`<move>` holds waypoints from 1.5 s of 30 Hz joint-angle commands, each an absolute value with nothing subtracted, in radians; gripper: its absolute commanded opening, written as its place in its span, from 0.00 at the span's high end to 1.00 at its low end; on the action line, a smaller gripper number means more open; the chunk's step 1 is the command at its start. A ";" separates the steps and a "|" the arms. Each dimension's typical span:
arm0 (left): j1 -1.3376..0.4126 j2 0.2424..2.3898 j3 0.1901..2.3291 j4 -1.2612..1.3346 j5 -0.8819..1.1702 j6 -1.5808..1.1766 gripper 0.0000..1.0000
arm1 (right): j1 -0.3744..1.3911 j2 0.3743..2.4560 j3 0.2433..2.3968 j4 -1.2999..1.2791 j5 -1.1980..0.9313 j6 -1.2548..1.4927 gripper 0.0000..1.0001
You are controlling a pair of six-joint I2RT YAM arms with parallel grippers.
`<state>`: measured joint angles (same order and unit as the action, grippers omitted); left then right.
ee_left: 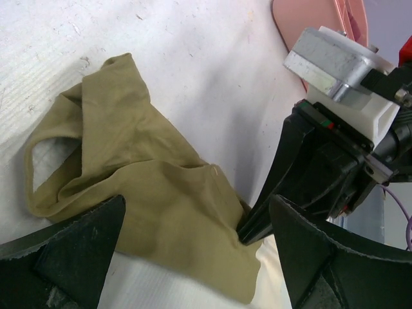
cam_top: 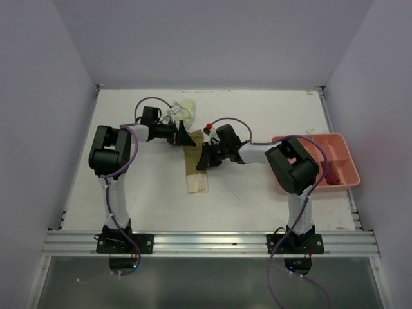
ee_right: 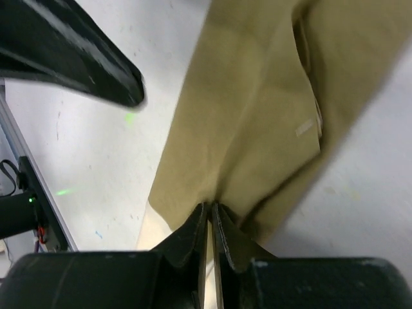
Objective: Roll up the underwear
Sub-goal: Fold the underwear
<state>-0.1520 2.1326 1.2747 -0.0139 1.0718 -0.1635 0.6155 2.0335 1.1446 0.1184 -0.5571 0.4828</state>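
Note:
An olive-tan underwear (cam_top: pixel 191 158) lies flat and crumpled mid-table, its near end cream. My right gripper (cam_top: pixel 203 158) is down at its right edge. In the right wrist view its jaws (ee_right: pixel 210 206) are pressed together on a raised fold of the olive-tan cloth (ee_right: pixel 257 116). My left gripper (cam_top: pixel 182 136) hangs at the cloth's far end. Seen from the left wrist, it (ee_left: pixel 196 206) stands wide open over the cloth (ee_left: pixel 161 193), holding nothing. The right fingers (ee_left: pixel 257 222) pinch the cloth's edge just beside the left gripper's right finger.
A pale yellow-green garment (cam_top: pixel 183 109) lies bunched at the back, behind the left gripper. A salmon-pink compartment tray (cam_top: pixel 344 168) sits at the right edge, behind the right arm's elbow. White walls close in the table on three sides.

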 commanded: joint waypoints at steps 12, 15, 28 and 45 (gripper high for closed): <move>-0.135 2.220 1.322 -0.153 0.920 -0.080 0.00 | 0.551 1.901 1.209 0.024 -0.709 0.509 0.85; -0.135 2.224 1.328 -0.156 0.923 -0.074 0.00 | 0.551 1.954 1.244 0.116 -0.715 0.576 0.84; -0.133 2.244 1.354 -0.152 0.966 -0.078 0.00 | 0.511 2.180 1.221 0.374 -0.703 0.698 0.84; -0.182 2.401 1.675 -0.454 1.103 0.146 0.00 | 0.626 2.134 1.018 0.802 -0.742 1.096 0.74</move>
